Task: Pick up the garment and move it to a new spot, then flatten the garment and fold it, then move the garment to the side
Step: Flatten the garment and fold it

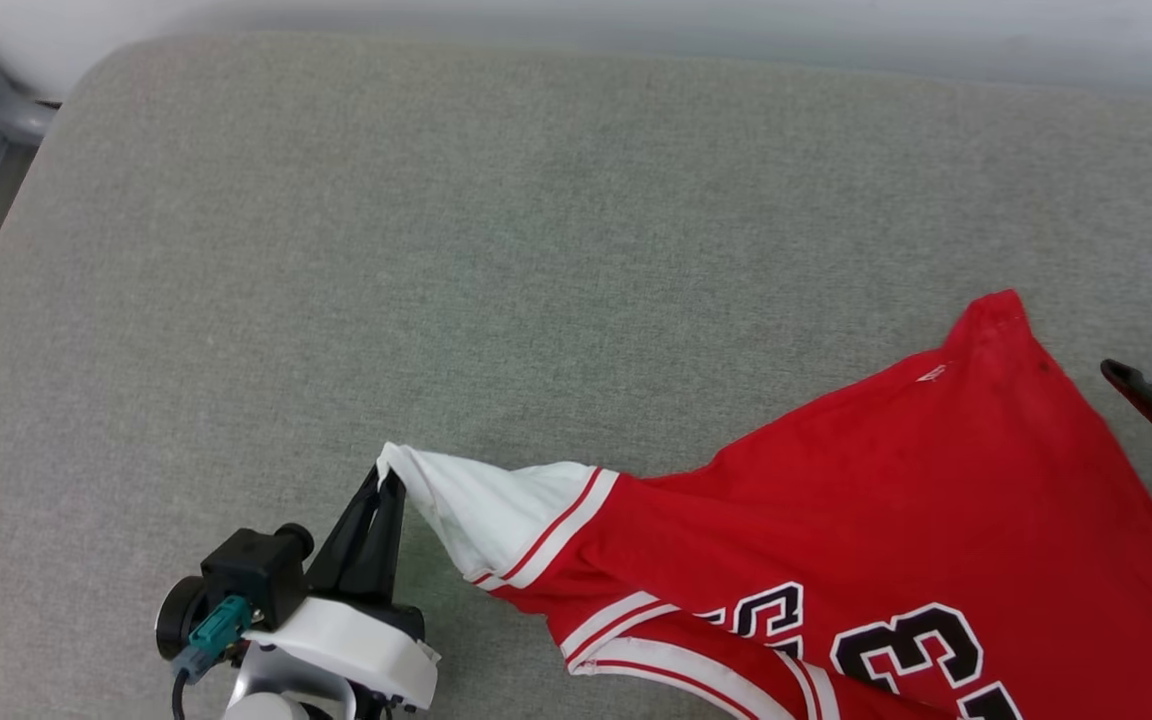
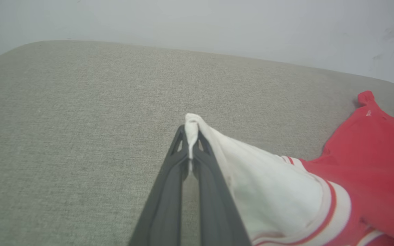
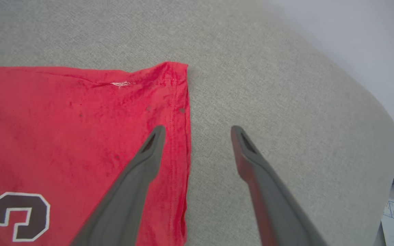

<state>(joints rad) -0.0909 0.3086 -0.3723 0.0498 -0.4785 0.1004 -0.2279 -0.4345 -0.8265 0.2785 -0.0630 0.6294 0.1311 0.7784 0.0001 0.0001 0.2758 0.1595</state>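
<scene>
While left tool [image 2: 191, 132] pinches garment [image 1: 886, 480] sleeve, right tool [image 3: 198, 130] spread wide, seemingly above hem

One garment [image 1: 886, 480], one left tool [image 1: 388, 482], one right tool [image 3: 198, 130], one grey padded surface [image 1: 436, 250].

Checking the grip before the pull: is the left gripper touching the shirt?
Touching. The left wrist view shows the left gripper shut on the shirt's white sleeve corner, with cloth poking out past the tips.
</scene>
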